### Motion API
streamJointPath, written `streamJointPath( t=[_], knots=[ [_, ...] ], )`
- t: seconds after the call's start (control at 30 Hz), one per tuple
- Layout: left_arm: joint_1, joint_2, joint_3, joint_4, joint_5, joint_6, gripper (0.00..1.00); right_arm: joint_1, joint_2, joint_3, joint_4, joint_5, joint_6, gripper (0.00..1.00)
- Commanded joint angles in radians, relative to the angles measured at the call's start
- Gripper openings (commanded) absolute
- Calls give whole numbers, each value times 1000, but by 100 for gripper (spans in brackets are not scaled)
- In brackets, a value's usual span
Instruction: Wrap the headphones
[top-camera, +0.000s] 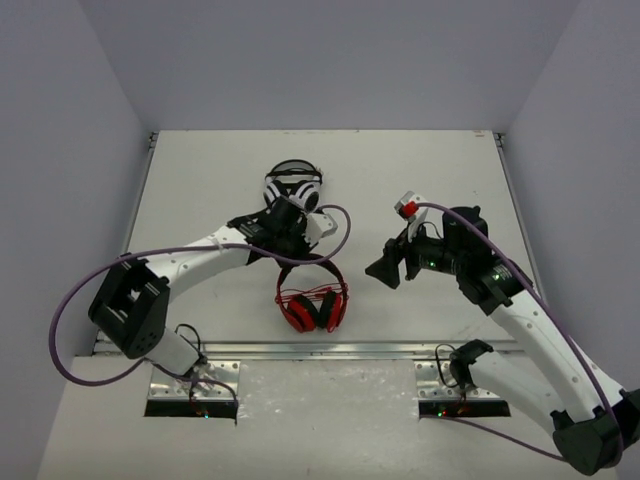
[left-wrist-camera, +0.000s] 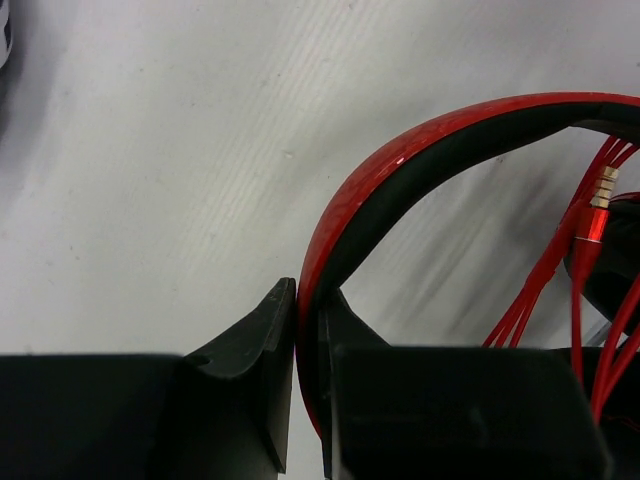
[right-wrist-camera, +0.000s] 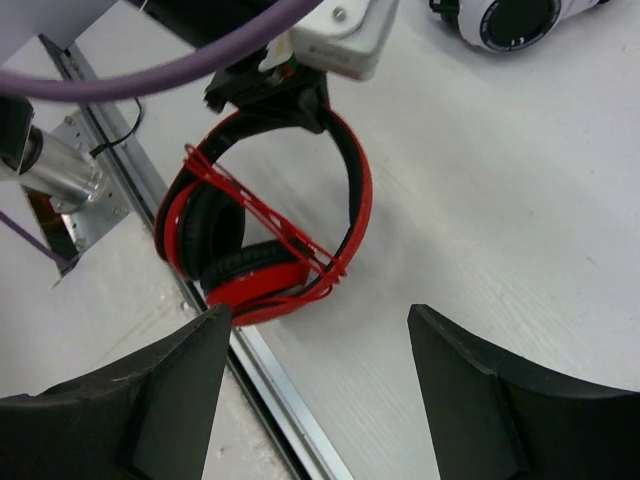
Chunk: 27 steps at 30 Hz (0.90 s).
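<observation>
The red headphones (top-camera: 312, 300) are held up near the table's front edge, ear cups toward me and the black-lined headband (left-wrist-camera: 420, 140) arching away. The thin red cable (right-wrist-camera: 270, 225) runs in several strands across the ear cups (right-wrist-camera: 250, 280), its plug (left-wrist-camera: 600, 195) showing among them. My left gripper (top-camera: 297, 255) is shut on the top of the headband, one finger on each side of it (left-wrist-camera: 308, 330). To the right of the headphones, my right gripper (top-camera: 388, 270) hangs above the table, open with nothing between its fingers (right-wrist-camera: 320, 315).
White-and-black headphones (top-camera: 293, 187) lie just behind the left gripper, and show at the top of the right wrist view (right-wrist-camera: 515, 20). A metal rail (top-camera: 320, 350) runs along the table's front edge, close under the red ear cups.
</observation>
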Motion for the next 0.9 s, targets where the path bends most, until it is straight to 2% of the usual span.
streamJointPath(
  t=[0.0,0.07,0.2,0.5,0.87],
  knots=[
    [73,70,123,-43,169,163,0,1,-53,-43,-25,-73,38,73],
    [118,124,202,-92,254,197,0,1,-90,-68,-21,-85,44,73],
    [183,247,278,-172,299,251,2,1,-126,-108,5,-153,68,73],
    [282,386,414,-262,452,386,6,1,-127,-160,44,-228,85,74],
    [297,503,468,-281,304,395,9,1,-139,-178,73,-234,96,74]
  ],
)
